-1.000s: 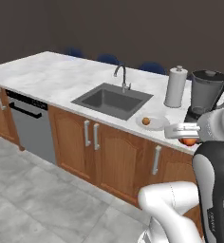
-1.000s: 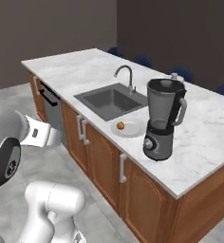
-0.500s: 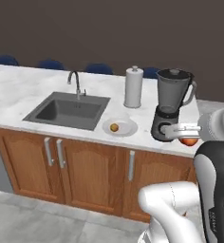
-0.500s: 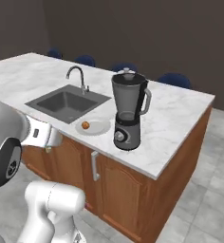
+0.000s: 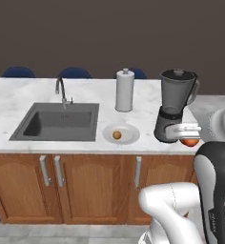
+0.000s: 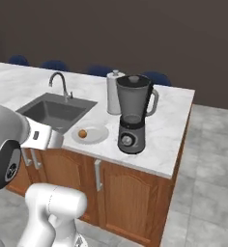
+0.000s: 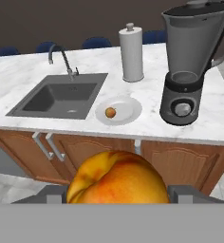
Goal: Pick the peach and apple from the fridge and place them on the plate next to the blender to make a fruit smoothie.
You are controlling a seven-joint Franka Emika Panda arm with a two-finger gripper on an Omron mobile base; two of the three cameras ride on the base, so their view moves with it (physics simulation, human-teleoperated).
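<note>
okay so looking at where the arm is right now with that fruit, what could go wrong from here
The end effector carries the round red-and-yellow apple close beside the dark grey blender, so a swing toward the round white plate could knock the blender.

The small yellow-orange peach already sits on that shallow plate; setting the apple down on it might bump it, and either fruit could roll off.

The plate lies near the marble counter's front edge, so a rolling fruit may drop to the floor.

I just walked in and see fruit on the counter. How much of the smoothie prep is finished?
About half. The peach already lies on the plate beside the blender. The gripper holds the apple, short of the counter. Left: carry it over and set it on the plate.
</note>
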